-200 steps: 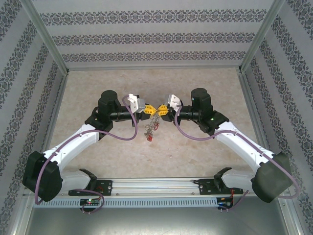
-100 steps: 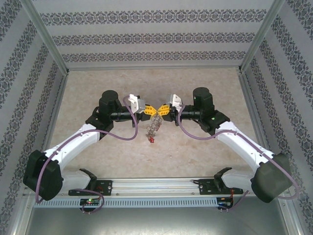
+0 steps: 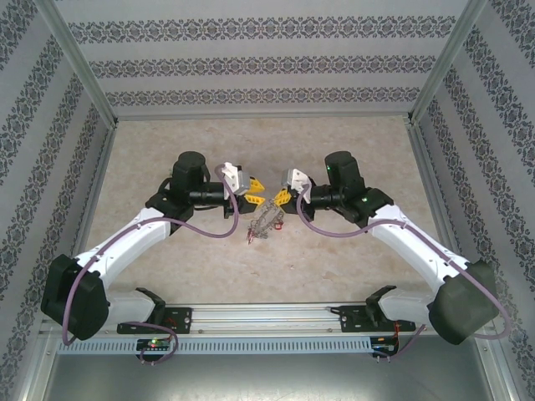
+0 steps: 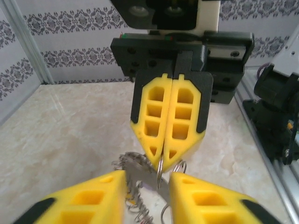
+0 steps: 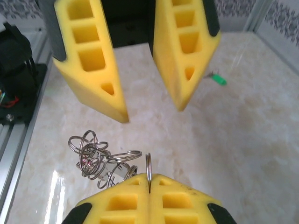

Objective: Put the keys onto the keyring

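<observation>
Right gripper (image 5: pixel 149 186) is clamped shut on the keyring (image 5: pixel 148 169). Your left gripper (image 4: pixel 147 181) faces it tip to tip over the table (image 3: pixel 351 267), fingers spread wide and holding nothing.

The coming move turns on one relation. The keyring stands edge-on out of the seam of the right fingertips, its plane running along the line between the two grippers, so it points straight into the left one's gap. Neither arm is nearer; they meet nose to nose.

A bunch of loose rings (image 5: pixel 91 156) trails from the pinched one toward the near edge. A green-tagged key (image 5: pixel 217 79), as far as the blur lets you judge, lies on the table well apart, on the far side.
</observation>
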Controlling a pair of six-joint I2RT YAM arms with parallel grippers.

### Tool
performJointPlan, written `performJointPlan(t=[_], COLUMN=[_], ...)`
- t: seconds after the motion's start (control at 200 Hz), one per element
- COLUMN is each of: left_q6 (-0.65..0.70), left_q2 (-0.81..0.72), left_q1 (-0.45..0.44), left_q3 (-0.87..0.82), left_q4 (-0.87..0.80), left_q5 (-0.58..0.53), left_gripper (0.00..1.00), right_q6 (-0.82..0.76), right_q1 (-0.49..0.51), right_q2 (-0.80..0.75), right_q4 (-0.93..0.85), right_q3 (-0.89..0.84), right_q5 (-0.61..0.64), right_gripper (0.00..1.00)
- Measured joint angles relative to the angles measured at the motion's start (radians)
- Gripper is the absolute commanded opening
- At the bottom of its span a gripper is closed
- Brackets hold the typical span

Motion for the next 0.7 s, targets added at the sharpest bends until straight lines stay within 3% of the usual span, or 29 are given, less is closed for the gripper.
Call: performJointPlan(t=[0.225,0.445,0.699], left_q6=[-0.017,-0.084,-0.14], left_q2=[0.042,0.074,0.164], left_q1=[0.044,0.044,0.03], left_q3=[-0.006,-0.08,-0.101], left_q4=[-0.03,0.052,0.15], left_q5=[-0.002,-0.008,-0.003], left_gripper=[0.45,0.49,0.52], right_q6=[0.007,0.206,0.413], right_q1=[0.015,0.055,0.101], right_q2=[0.151,0.33,0.571], right_q4=[-0.338,-0.68,-1.077], right_q3=[0.278,0.529,0.798], right_q5=[0.168,0.341,0.459], right_gripper=[0.0,0.0,0.0])
